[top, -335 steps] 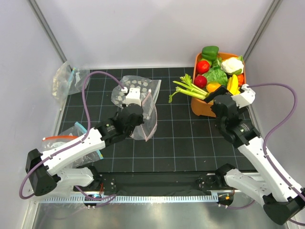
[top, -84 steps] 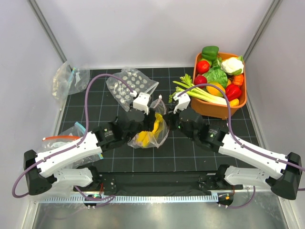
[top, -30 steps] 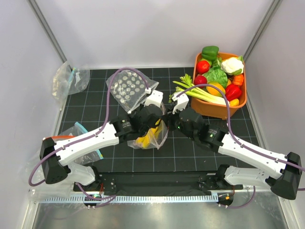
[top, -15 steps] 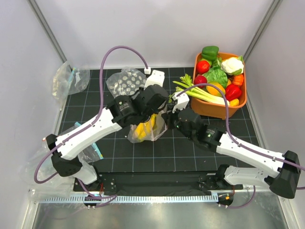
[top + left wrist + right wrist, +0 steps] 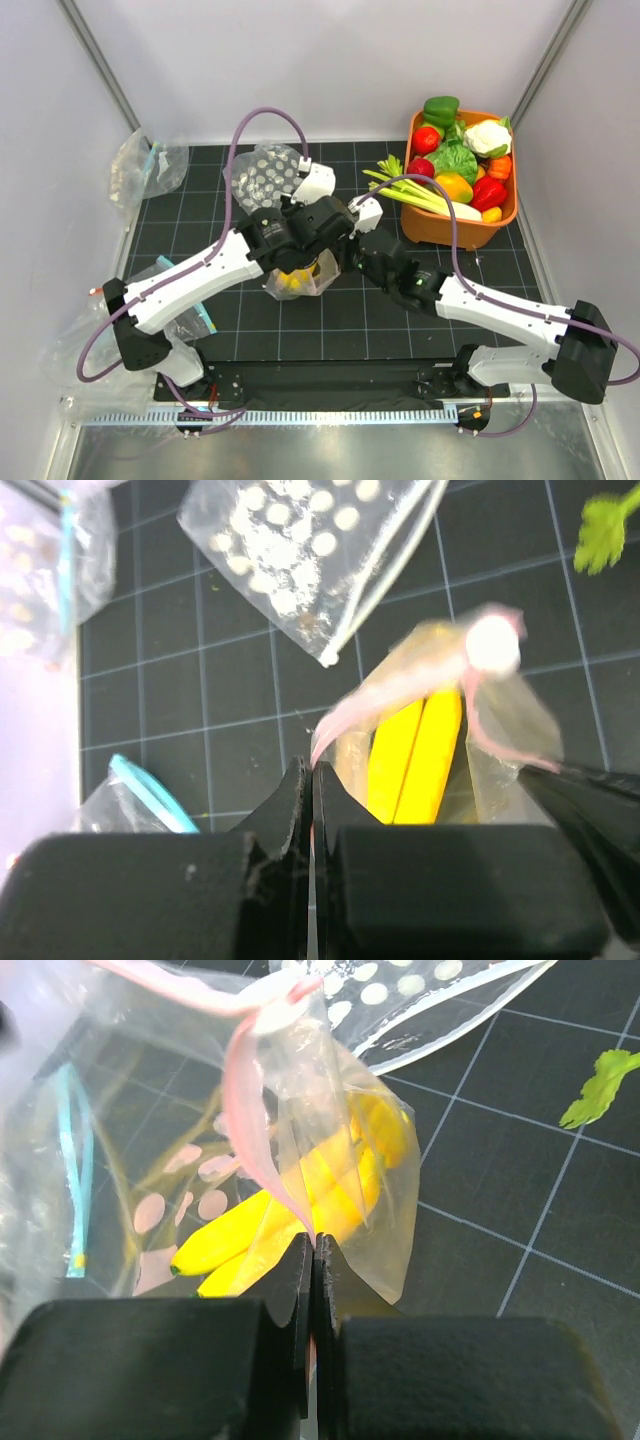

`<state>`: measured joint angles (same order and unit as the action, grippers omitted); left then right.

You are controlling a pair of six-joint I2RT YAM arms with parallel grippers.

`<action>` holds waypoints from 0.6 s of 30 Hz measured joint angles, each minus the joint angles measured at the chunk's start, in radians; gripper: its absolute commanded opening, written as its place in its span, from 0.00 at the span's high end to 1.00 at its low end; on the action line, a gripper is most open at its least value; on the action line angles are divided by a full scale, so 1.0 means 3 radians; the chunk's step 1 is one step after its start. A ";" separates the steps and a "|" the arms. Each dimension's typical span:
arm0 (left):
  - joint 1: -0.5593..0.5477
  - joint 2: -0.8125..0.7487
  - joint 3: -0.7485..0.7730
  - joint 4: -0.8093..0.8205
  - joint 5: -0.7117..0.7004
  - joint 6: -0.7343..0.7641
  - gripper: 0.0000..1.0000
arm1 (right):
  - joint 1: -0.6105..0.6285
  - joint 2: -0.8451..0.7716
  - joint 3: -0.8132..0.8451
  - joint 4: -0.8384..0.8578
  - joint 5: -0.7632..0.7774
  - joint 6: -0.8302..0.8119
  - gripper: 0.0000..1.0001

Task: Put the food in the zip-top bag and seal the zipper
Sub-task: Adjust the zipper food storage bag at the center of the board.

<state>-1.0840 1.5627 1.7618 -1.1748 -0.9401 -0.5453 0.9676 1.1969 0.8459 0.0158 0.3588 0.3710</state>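
The zip-top bag (image 5: 297, 280) hangs at mid mat, dotted and clear, with the yellow banana bunch (image 5: 290, 1215) inside it. My left gripper (image 5: 312, 768) is shut on the pale pink zipper (image 5: 385, 695) at one end of the mouth. My right gripper (image 5: 313, 1242) is shut on the zipper (image 5: 248, 1110) at the other end, and the strip between them bows upward. In the top view the left gripper (image 5: 325, 246) and the right gripper (image 5: 350, 250) meet over the bag. The lettuce (image 5: 455, 158) and a small red fruit (image 5: 421, 168) lie in the orange basket (image 5: 425, 228).
A second dotted bag (image 5: 262, 176) lies flat behind the left wrist. Celery stalks (image 5: 400, 186) rest against the basket's left side, cauliflower (image 5: 487, 136) within it. Plain bags lie at the far left (image 5: 140, 165) and near left (image 5: 140, 790). A green leaf (image 5: 600, 1085) lies on the mat.
My left gripper has risen a little and its jaws are shut on the pink strip. The bag has shifted slightly left. The right gripper has come across and closed on it.
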 measured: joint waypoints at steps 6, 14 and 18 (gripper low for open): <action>0.0005 -0.0221 -0.0682 0.0556 0.0284 0.0149 0.97 | -0.0019 -0.0145 -0.0057 -0.0028 0.0052 0.0006 0.99; 0.0005 -0.0543 -0.0774 0.0904 0.0579 0.0205 0.52 | -0.0019 -0.0376 -0.0058 -0.0206 0.0092 0.0033 0.99; 0.0005 -0.0557 -0.0828 0.1001 0.0710 0.0200 0.42 | -0.0019 -0.0453 -0.0057 -0.0361 0.0141 0.0088 0.99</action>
<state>-1.0824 1.3956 1.5135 -0.8745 -0.7273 -0.4854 0.9619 1.0611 0.8288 -0.0925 0.4011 0.3973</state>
